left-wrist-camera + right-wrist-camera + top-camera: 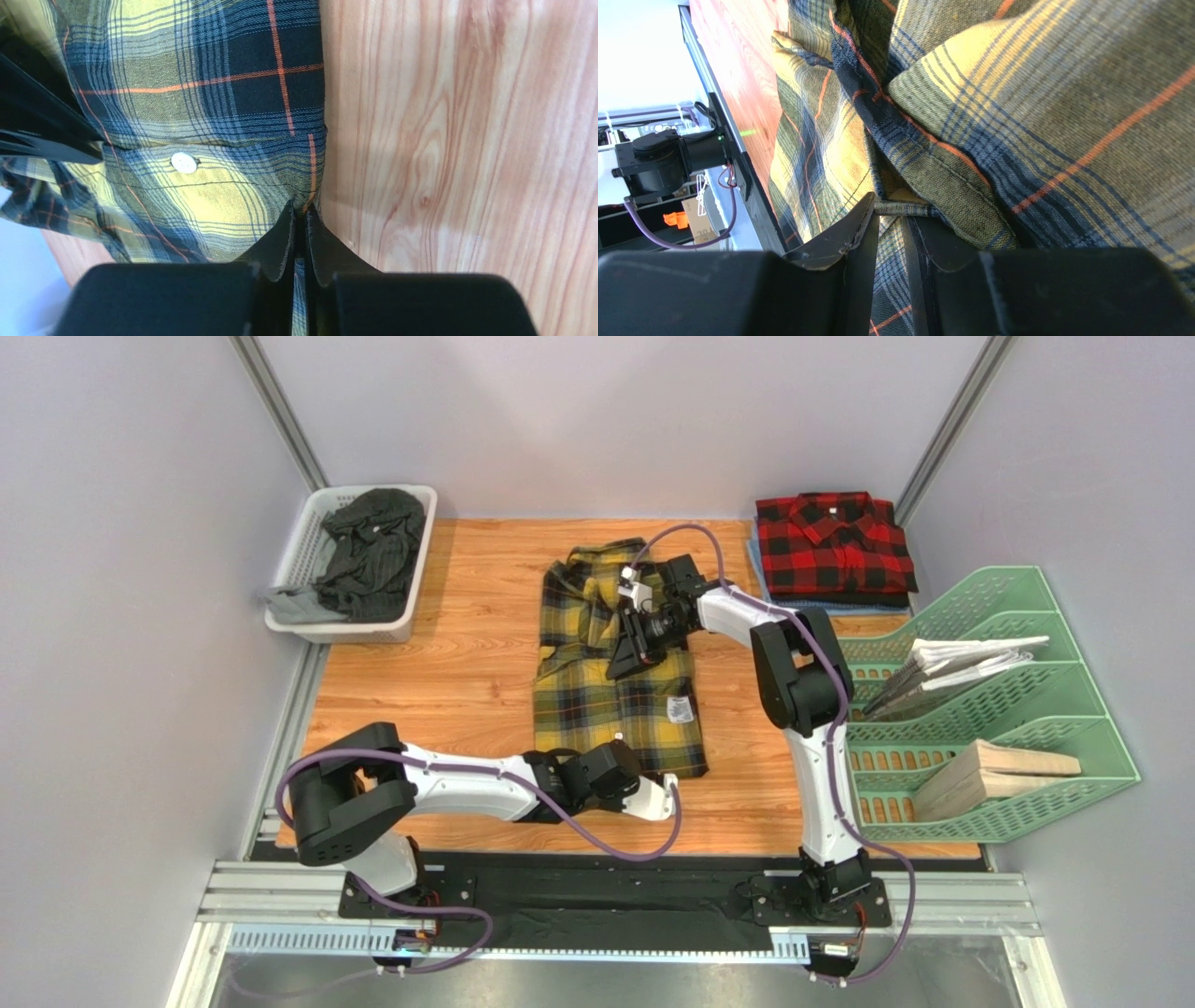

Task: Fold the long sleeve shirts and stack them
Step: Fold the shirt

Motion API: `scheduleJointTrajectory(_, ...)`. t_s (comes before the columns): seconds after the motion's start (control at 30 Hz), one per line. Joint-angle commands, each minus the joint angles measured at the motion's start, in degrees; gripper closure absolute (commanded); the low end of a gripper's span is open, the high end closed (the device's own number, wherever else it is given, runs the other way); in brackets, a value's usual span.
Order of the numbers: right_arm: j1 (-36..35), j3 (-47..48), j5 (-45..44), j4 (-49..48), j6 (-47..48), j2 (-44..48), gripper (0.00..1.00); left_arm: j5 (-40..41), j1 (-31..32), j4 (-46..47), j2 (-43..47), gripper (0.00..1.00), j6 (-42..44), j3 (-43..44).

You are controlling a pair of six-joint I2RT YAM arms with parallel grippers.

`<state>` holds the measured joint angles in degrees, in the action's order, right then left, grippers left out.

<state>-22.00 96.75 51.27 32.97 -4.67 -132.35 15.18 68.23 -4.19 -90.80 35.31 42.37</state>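
**Two thin pinches on one shirt: a slip or a skewed fold was the risk**

You had both claws clenched on the yellow shirt [589, 703], which lay spread on the worktop [421, 686] between them. The left claw [302, 213] was shut tight on the very edge of the hem corner. Bare wood sat directly to one side of its tips, and a button [184, 162] sat ahead of them on the other side. The right claw [891, 207] had nipped a rumpled ridge of cloth near the shirt's middle, with loose folds heaped just ahead of its tips.

The left bite looked shallow, so a quick lift could have drawn the hem straight out of it. The right bite sat in crumpled fabric, and from the wrist view I could not tell whether it held one layer or several. Extra layers dragged along would have left a twisted fold.

If you had moved the two claws out of step, the cloth between them would have gone taut. That would have tugged at the weaker grip, probably the left one.

The red shirt [835, 546] lay folded well beyond the right claw, on its outer side. A lopsided yellow fold would have stacked badly on it.
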Motion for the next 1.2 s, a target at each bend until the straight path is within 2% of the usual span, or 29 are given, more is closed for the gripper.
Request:
scheduleJointTrajectory(0.0, -0.68, -4.28, -3.81, 2.27, 2.46, 1.92, 0.73, -3.64, 0.06, -5.71, 6.14, 1.00, -0.50, 0.78)
scheduleJointTrajectory(0.07, -1.29, -6.82, -3.37, 2.19, 2.56, 4.20, 0.73, -6.73, 0.06, -13.08, 8.70, 1.00, -3.30, 3.32)
scheduleJointTrajectory(0.2, -2.61, -12.18, -2.14, 2.27, 3.17, 8.51, 0.72, -18.57, 0.06, -25.32, 15.37, 1.00, -8.23, 7.98)
scheduleJointTrajectory(0.33, -5.32, -18.25, -0.91, 2.53, 4.49, 13.34, 0.72, -22.12, -0.02, -33.86, 19.52, 1.00, -11.13, 13.08)
scheduleJointTrajectory(0.47, -8.22, -22.91, 1.29, 3.15, 6.51, 16.15, 0.71, -23.26, -2.04, -40.71, 19.26, 1.00, -10.62, 19.84)
scheduleJointTrajectory(0.63, -12.18, -28.80, 3.22, 3.15, 7.48, 20.37, 0.71, -26.78, -7.84, -44.24, 16.10, 1.00, -6.67, 26.26)
scheduleJointTrajectory(0.93, -13.94, -29.34, 7.62, 6.49, 8.79, 22.93, 0.71, -33.19, -14.70, -46.00, 9.51, 1.00, -1.92, 32.94)
scheduleJointTrajectory(1.03, -13.69, -26.54, 7.97, 8.94, 10.81, 22.41, 0.69, -34.60, -16.02, -46.18, 7.31, 1.00, -0.60, 34.35)
scheduleJointTrajectory(1.17, -11.14, -18.02, 6.92, 20.25, 15.91, 21.35, 0.64, -36.53, -16.72, -46.17, 5.99, 1.00, 1.34, 34.01)
